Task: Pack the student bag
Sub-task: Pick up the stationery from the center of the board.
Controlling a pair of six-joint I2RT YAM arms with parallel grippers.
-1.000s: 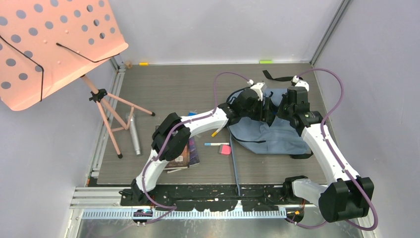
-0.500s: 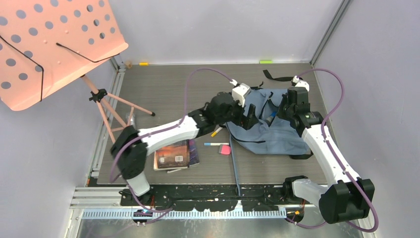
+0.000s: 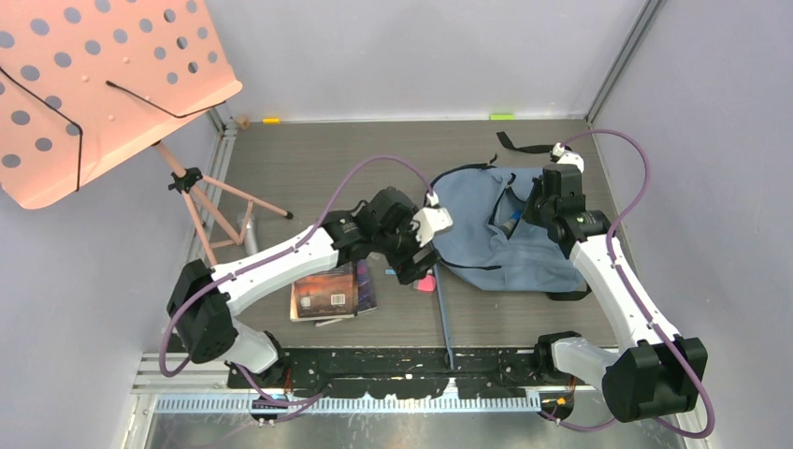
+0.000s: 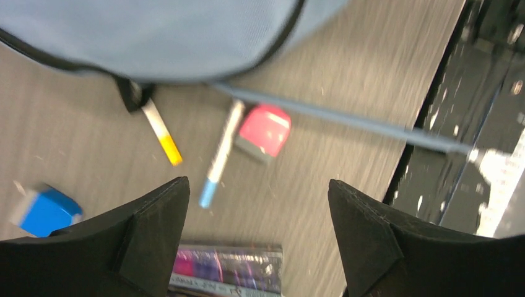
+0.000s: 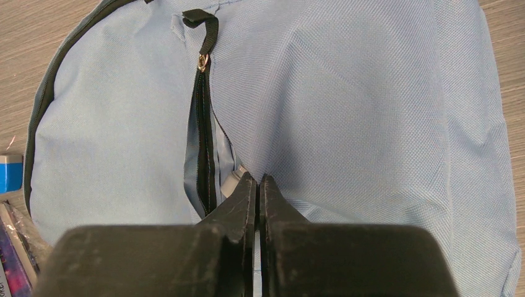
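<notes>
While right claw (image 5: 257,180) pinches student bag (image 5: 371,111), outstretched left claw (image 4: 258,185) hovers open.

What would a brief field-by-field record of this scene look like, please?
bag: student bag on the table, zipper open
right claw: shut, pinching bag fabric beside the zipper
left claw: open, empty, above loose items
loose items: pink eraser, blue-tipped pen, yellow-tipped pen, books
left side: music stand
</notes>
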